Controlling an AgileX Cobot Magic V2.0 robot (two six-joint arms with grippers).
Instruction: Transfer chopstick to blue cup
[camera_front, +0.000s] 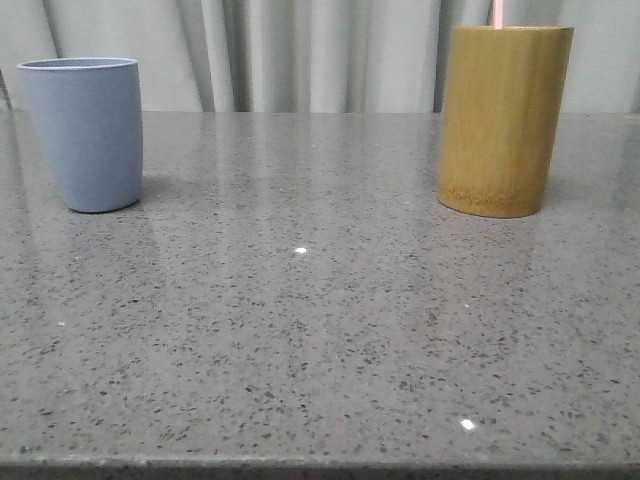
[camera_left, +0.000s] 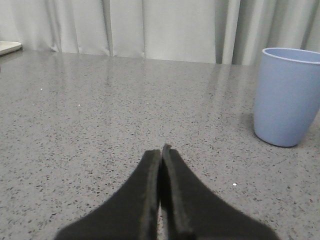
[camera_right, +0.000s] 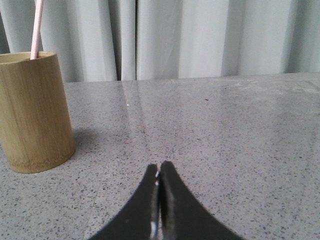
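Chopstick (camera_right: 35, 30): thin pink stick, standing in the bamboo holder (camera_front: 503, 120), well right of the blue cup (camera_front: 84, 133). Likely light, stiff, slippery; pinch the exposed top. Left gripper (camera_left: 162, 150) and right gripper (camera_right: 160, 167): jaws closed, holding nothing.

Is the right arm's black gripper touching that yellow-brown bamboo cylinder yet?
Apart. The right wrist view shows bare grey table between the right gripper and the bamboo cylinder.
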